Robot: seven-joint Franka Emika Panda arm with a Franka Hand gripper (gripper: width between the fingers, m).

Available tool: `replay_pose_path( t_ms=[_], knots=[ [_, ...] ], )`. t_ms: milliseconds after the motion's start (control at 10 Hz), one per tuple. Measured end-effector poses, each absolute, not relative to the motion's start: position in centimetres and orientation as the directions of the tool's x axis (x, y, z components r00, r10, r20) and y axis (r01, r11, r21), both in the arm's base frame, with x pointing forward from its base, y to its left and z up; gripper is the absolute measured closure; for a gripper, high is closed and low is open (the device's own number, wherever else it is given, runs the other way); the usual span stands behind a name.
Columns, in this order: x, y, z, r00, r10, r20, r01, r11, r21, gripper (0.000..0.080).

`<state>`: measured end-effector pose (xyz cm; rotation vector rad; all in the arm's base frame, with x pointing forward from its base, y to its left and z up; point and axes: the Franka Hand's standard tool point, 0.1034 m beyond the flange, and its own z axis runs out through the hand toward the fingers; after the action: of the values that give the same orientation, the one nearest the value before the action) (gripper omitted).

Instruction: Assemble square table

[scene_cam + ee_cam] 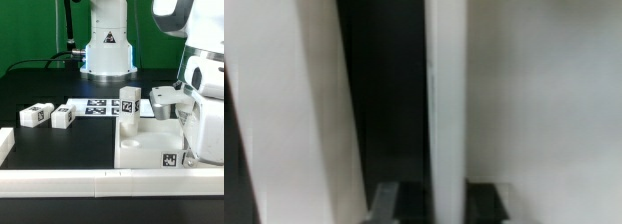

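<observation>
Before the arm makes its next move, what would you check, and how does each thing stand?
1. Square panel lies flat on the table: ok.
2. Upright leg post stands at a corner of the panel: ok.
3. Loose leg posts lie apart from the panel, at the exterior view's left: ok.
4. Gripper open or shut: nearly shut.
5. Gripper holding anything: cannot tell.

A robotics lab: a white robot arm base [107, 48] upper centre, a black table [35, 85], a tagged marker board [92, 108].
</observation>
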<state>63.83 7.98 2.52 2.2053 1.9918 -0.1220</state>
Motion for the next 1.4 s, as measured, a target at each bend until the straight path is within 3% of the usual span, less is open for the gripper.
replay_pose_path(
  t_ms=[100,200,300,400,500,900,1400],
  knots=[
    [63.7,8.2,3.1,0.115,0.976,-0.184,0.992,-0.105,0.064,0.0666],
    [63.8,8.4,4.2,0.124,0.973,-0.195,0.992,-0.114,0.063,0.0464],
    [64.1,8.4,5.4,0.121,0.971,-0.207,0.992,-0.111,0.060,0.0329],
    [64.4,8.3,6.8,0.121,0.968,-0.218,0.992,-0.111,0.059,0.0329],
    [64.6,7.8,8.2,0.129,0.968,-0.216,0.991,-0.116,0.072,0.0186],
    [63.1,3.6,11.1,0.142,0.966,-0.216,0.987,-0.122,0.102,0.0152],
    [62.4,2.6,11.1,0.278,0.939,-0.202,0.959,-0.258,0.119,0.0150]
  ],
)
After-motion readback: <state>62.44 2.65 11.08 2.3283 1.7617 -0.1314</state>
